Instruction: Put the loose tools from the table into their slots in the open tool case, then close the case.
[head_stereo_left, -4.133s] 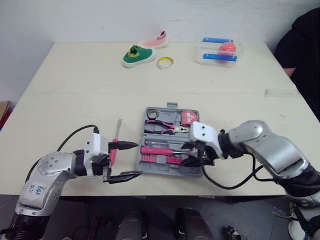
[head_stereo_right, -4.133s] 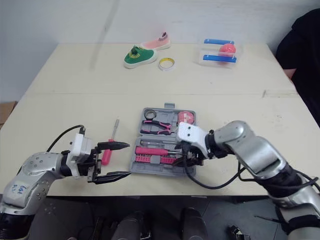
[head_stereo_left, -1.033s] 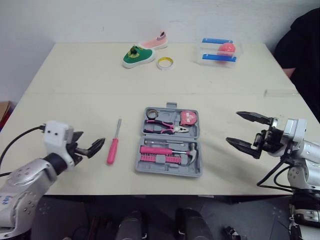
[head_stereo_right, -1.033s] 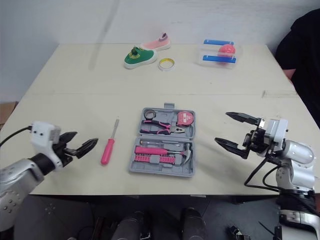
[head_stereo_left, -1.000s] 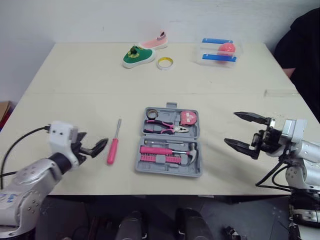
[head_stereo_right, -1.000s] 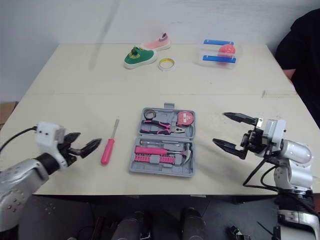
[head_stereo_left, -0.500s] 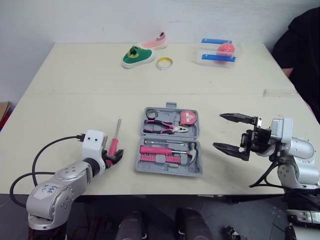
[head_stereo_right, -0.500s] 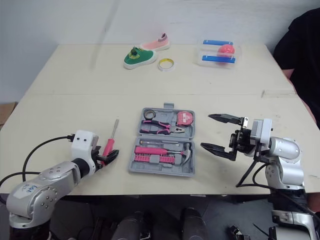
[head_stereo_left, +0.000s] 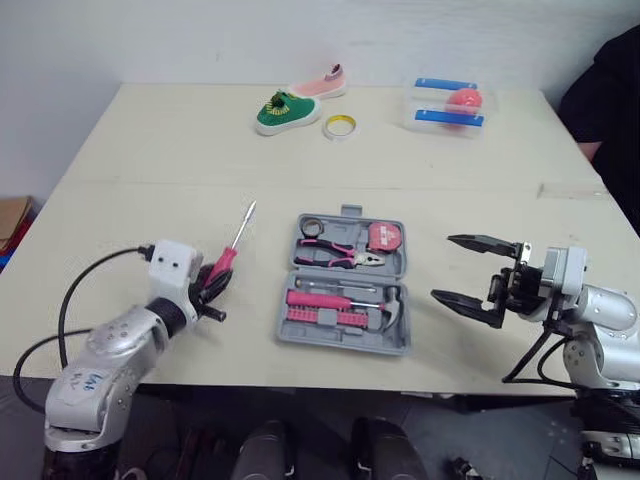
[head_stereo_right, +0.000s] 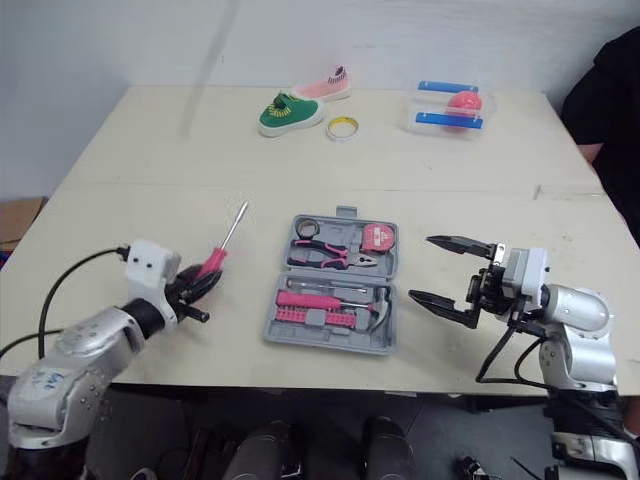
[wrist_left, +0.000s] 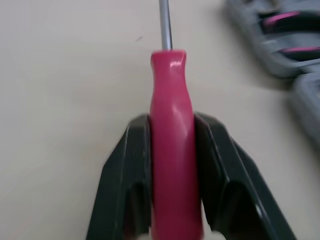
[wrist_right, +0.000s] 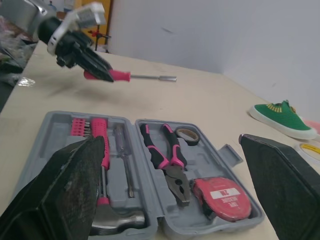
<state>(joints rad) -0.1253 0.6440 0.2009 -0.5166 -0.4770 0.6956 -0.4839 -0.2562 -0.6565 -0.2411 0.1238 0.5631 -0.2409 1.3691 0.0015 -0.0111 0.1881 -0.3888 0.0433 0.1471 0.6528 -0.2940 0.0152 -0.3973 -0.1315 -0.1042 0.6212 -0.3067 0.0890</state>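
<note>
A pink-handled screwdriver (head_stereo_left: 223, 264) is clamped by its handle in my left gripper (head_stereo_left: 211, 289), left of the open grey tool case (head_stereo_left: 340, 340). Its steel shaft points away toward the table's back. In the left wrist view both black fingers (wrist_left: 136, 150) press on the pink handle (wrist_left: 171, 125). The right wrist view shows the screwdriver (wrist_right: 120, 76) held just above the table. The case holds pliers (head_stereo_left: 335, 253), a pink tape measure (head_stereo_left: 383, 236), a hammer and bits. My right gripper (head_stereo_left: 445, 268) hangs open to the right of the case, nothing between its fingers.
At the table's far side lie a green shoe (head_stereo_left: 281, 110), a pink shoe (head_stereo_left: 322, 82), a tape roll (head_stereo_left: 339, 126) and a clear box with a pink ball (head_stereo_left: 449, 103). A person in black (head_stereo_left: 608, 90) stands at the far right corner.
My left gripper has shut on the screwdriver's handle and raised it, the shaft now angled up and away. The camera view shifted slightly. The right gripper has opened wider.
</note>
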